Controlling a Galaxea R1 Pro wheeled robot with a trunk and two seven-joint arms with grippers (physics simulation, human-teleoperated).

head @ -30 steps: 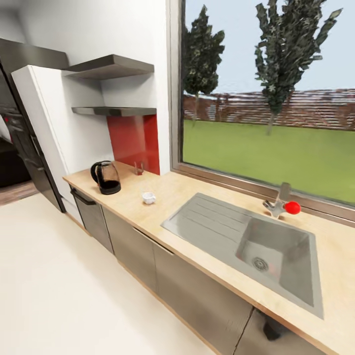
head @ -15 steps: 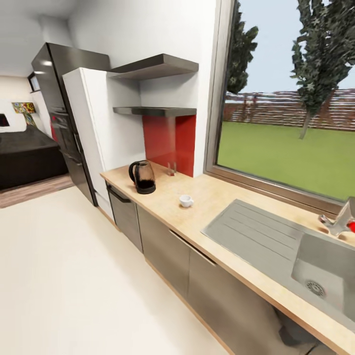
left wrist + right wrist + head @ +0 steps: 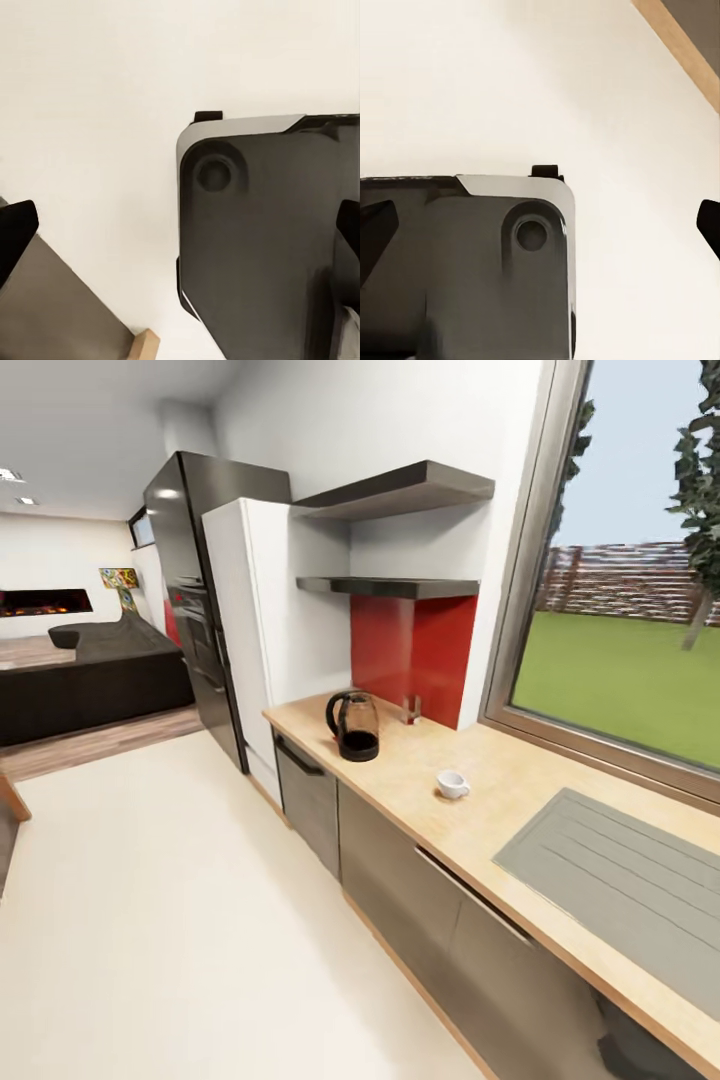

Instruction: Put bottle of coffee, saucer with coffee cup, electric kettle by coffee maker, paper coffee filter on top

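A home kitchen: a wooden countertop (image 3: 520,800) over grey cabinets (image 3: 400,880), with a kettle (image 3: 354,726) at about 12 o'clock, a steel drainboard (image 3: 620,880) at 3, wall shelves (image 3: 400,490), and a sofa (image 3: 90,680) at 10.

Kettle (image 3: 353,726), cup (image 3: 451,784) upright on countertop (image 3: 500,800)

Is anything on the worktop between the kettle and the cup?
Nothing visible. The electric kettle and the coffee cup stand apart on the kitchen countertop, with bare worktop between them.
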